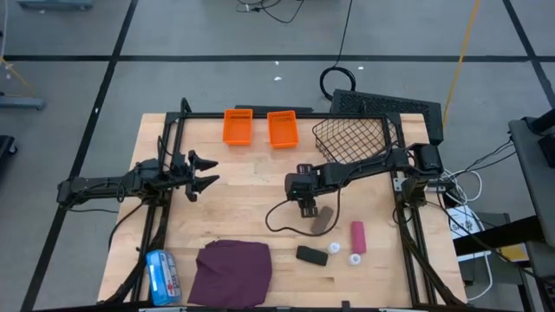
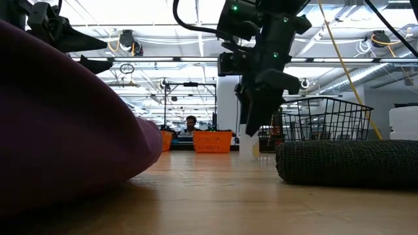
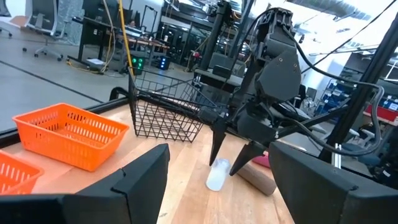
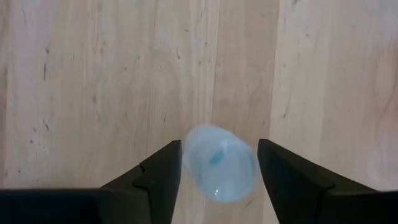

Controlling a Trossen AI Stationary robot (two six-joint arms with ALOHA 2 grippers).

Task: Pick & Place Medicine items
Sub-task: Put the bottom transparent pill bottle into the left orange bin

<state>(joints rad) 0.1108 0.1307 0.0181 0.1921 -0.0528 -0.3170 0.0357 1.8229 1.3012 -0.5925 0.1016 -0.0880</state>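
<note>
A wooden table [image 1: 251, 208] seen from above, with two dark robot arms reaching in from either side. The right gripper [image 4: 217, 163] hangs near the table's middle, pointing straight down, its two fingers spread apart on either side of a small white round bottle [image 4: 220, 162]. The bottle stands upright on the wood between the fingertips; from the wrist camera the fingers appear just short of touching it, though that is hard to judge. In the left wrist view the same bottle [image 3: 217, 174] sits directly below the parted fingers.

Just beside this gripper lies a grey-brown oblong [image 1: 324, 219]. Nearer the table's front edge are a black oblong [image 1: 310, 255], a pink tube [image 1: 357, 237], and two more tiny white bottles [image 1: 334, 248] close to it.

The left gripper [image 1: 205, 172] hovers over the table's left side with its fingers wide open, holding nothing.

At the back edge sit two orange bins [image 1: 238, 126] and a black wire basket [image 1: 355, 139]. A purple cloth [image 1: 232, 271] and a blue-and-white packet [image 1: 161, 277] lie at the front left.
</note>
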